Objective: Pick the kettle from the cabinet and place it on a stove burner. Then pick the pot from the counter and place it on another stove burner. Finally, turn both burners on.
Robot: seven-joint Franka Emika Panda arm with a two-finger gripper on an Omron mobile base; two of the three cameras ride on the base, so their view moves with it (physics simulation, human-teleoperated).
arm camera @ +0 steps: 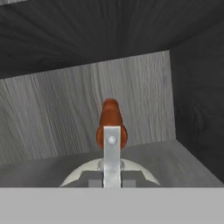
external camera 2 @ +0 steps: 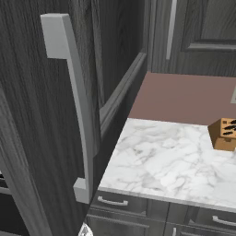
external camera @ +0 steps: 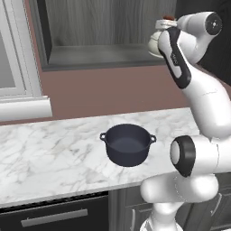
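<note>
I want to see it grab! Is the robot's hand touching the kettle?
Yes. In the hand view the kettle handle sits between the fingers, which are closed on it.

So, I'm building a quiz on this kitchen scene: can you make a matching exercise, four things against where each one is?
Things:
1. kettle
2. pot
3. knife block
4. gripper

Places:
A. on the marble counter, open side up
B. closed on the kettle's handle
C. inside the grey cabinet
D. at the far right of the counter, by the wall

Pairs: 1-C, 2-A, 3-D, 4-B
</note>
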